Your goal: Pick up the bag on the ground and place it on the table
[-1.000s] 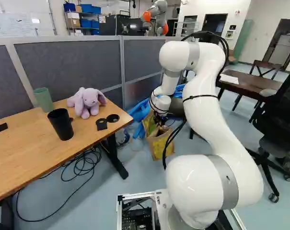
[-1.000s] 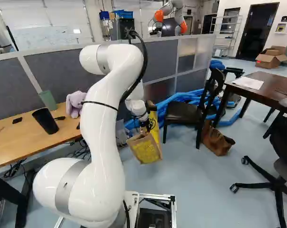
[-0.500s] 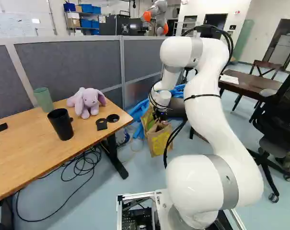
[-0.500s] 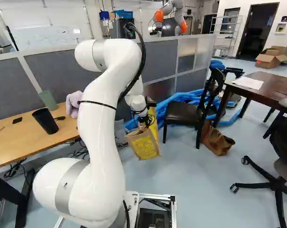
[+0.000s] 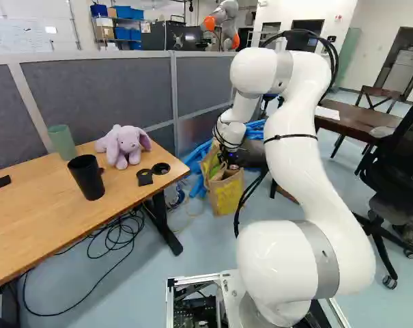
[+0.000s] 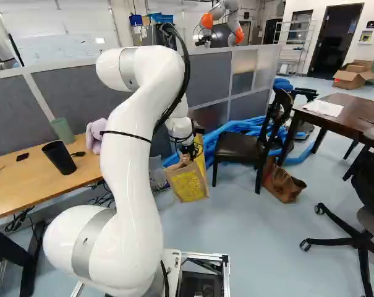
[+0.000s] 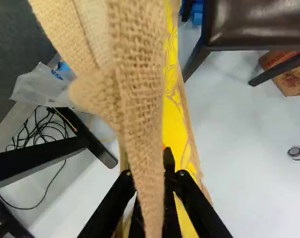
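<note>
Your gripper [image 6: 188, 150] was clamped on the handle of the bag [image 6: 188, 187], burlap btwn its two fingers in the wrist view. Bag was right below it, slightly tilted, abt ctr of the right base view, L of the black chair [image 6: 237, 147]; you couldn't tell if it touched the floor [image 6: 255, 241]. Your wood table [image 5: 42, 212] was lower L in the left base view, w/ plush [image 5: 129, 142] on top.

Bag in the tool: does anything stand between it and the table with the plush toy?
A clear plastic bag shows low between the held bag and the table. Nothing taller seems to block the way, but the tape roll and plush toy sit near the closest corner.
</note>
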Available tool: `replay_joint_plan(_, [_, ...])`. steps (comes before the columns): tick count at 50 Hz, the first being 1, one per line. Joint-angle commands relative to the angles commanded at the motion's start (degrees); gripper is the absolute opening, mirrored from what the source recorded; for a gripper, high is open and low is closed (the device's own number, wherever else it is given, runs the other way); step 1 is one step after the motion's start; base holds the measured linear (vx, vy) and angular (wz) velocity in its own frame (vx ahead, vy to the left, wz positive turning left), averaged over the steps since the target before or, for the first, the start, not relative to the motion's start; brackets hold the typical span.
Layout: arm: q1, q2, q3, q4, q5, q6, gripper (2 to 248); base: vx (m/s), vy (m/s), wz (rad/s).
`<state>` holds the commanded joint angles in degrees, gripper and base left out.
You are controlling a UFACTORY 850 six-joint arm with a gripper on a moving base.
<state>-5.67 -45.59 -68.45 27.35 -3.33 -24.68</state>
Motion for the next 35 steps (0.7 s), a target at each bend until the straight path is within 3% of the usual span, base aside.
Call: replay_joint_plan(35, [-1.6,2.5,-3.4,0.0,-3.3,0.0,21,0.0,0.0,0.0])
